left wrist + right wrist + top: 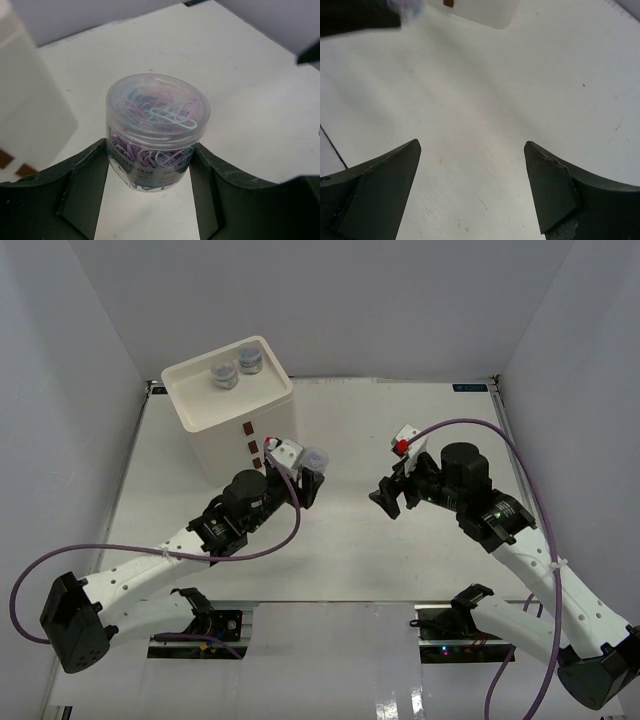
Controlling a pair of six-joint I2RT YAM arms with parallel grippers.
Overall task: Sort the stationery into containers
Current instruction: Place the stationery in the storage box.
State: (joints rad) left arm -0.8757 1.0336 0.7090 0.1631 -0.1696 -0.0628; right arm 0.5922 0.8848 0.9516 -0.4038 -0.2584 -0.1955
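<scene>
My left gripper [150, 147] is shut on a small round clear jar [157, 130] full of purple and blue paper clips, and holds it by its sides above the table. In the top view this jar [315, 457] hangs just right of the white drawer unit [228, 448], at the left gripper [309, 476]. Two more jars [225, 375] [250, 361] stand on the unit's shallow tray top. My right gripper [388, 498] is open over the table's middle with nothing between its fingers [555, 185]. No pens or tape rings are in view.
The drawer unit's brown handles [250, 443] face the arms. In the left wrist view the unit [30, 115] stands close on the left. The right wrist view shows bare white table [485, 100], with the unit's corner [485, 12] at the top.
</scene>
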